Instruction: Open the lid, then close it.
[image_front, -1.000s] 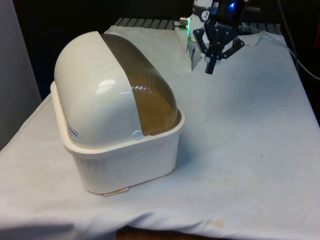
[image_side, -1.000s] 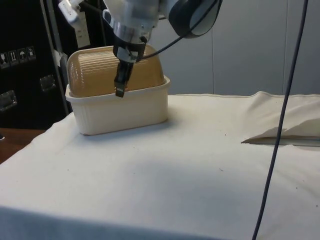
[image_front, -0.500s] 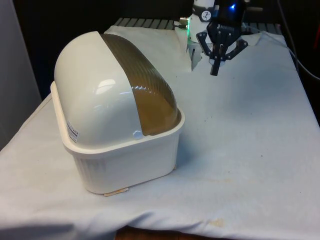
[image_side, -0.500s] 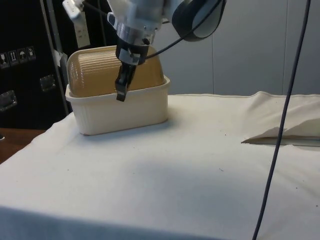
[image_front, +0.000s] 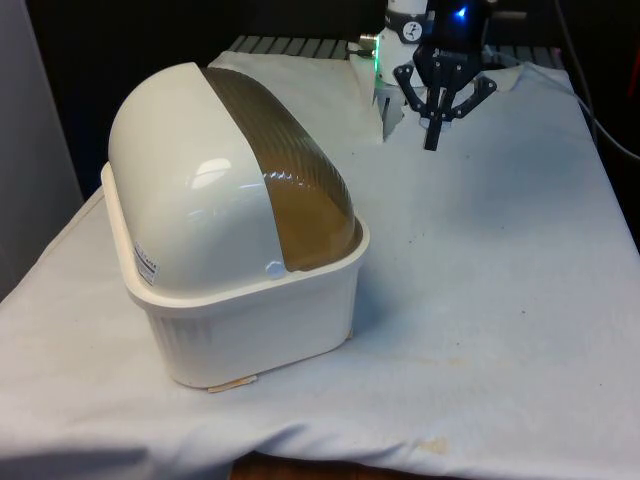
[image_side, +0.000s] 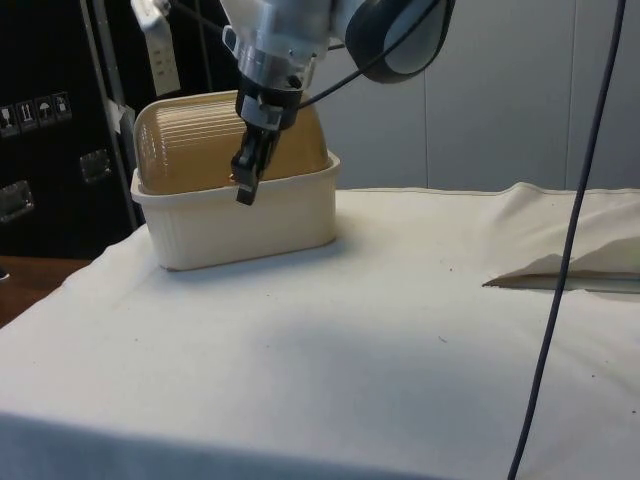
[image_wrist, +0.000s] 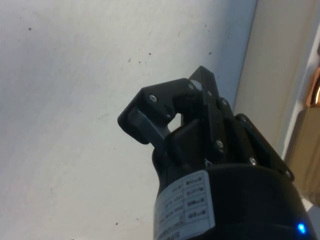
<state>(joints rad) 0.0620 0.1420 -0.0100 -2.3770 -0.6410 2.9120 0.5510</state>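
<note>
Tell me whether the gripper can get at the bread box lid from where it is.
Probably yes: the gripper hangs above bare cloth, apart from the bread box, with nothing between it and the brown lid.

Bread box (image_front: 240, 250) sticker (image_front: 146, 264): small print, not legible.
Gripper (image_wrist: 150, 125) label (image_wrist: 187, 202): rows of print, unreadable.
Cabinet (image_side: 40, 150) stickers (image_side: 35, 109): small handling symbols, one like an umbrella; no words readable.
</note>
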